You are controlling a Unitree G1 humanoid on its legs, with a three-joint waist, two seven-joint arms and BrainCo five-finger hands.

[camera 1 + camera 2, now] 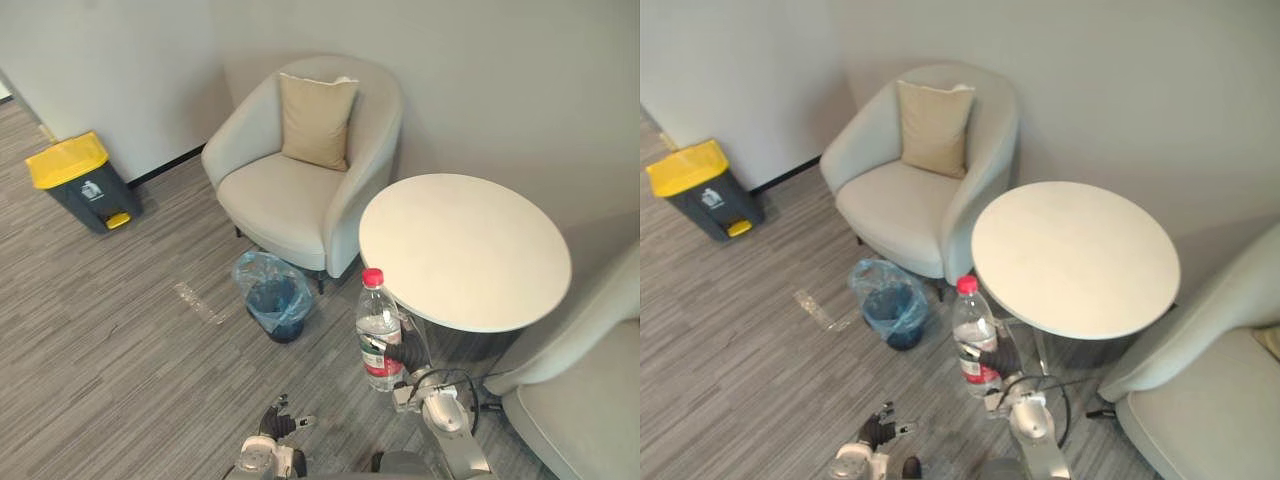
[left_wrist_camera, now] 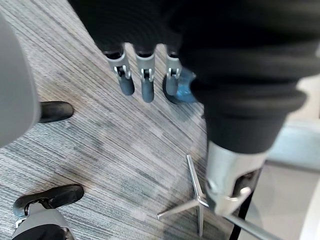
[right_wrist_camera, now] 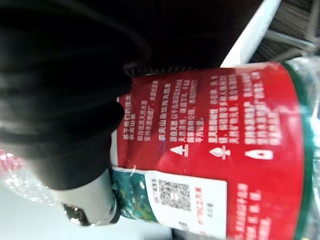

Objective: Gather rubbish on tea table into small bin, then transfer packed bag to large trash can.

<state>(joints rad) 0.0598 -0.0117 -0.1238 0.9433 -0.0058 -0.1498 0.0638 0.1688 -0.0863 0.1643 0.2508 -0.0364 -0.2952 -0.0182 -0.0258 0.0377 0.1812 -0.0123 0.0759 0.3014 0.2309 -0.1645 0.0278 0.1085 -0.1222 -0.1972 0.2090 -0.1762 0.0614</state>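
While in right hand (image 1: 408,352), bottle (image 1: 376,320) beside table (image 1: 465,245).

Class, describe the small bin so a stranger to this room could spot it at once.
Start at the cushioned armchair by the wall. On the floor before it, beside the round table, stands the small bin. Unlike the yellow-lidded trash can further left, it is lidless and lined with a blue bag.
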